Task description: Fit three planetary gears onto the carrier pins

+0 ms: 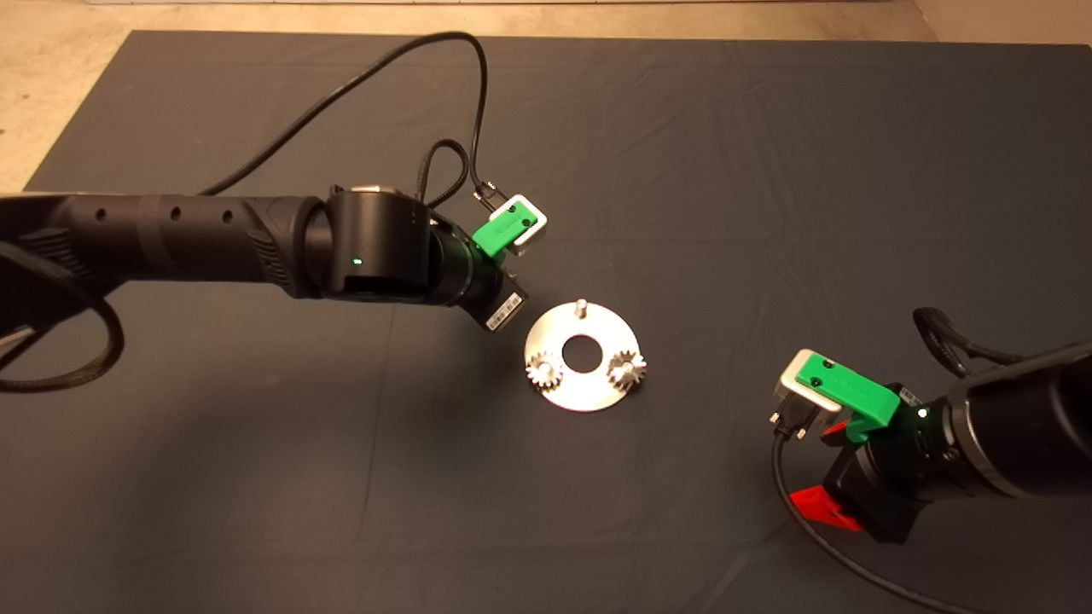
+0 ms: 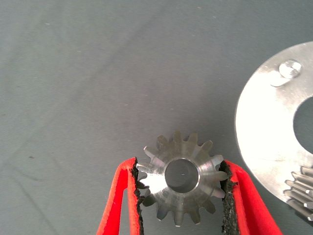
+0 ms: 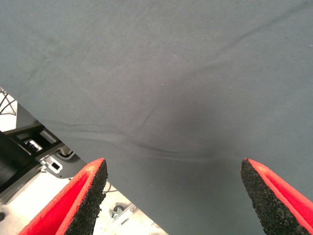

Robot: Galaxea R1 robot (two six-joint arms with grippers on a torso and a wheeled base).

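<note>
Clamping the third gear [image 2: 182, 175], the left pincer [image 2: 182, 183] hides behind its wrist overhead.

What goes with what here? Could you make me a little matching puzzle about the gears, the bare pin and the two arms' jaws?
Things:
1. third gear
2. two gears
3. bare pin
4. right gripper

States:
A. seated on pins of the disc
B. open, over bare mat
C. no gear on it yet
D. clamped in the left gripper, beside the disc

Pairs: 1-D, 2-A, 3-C, 4-B
</note>
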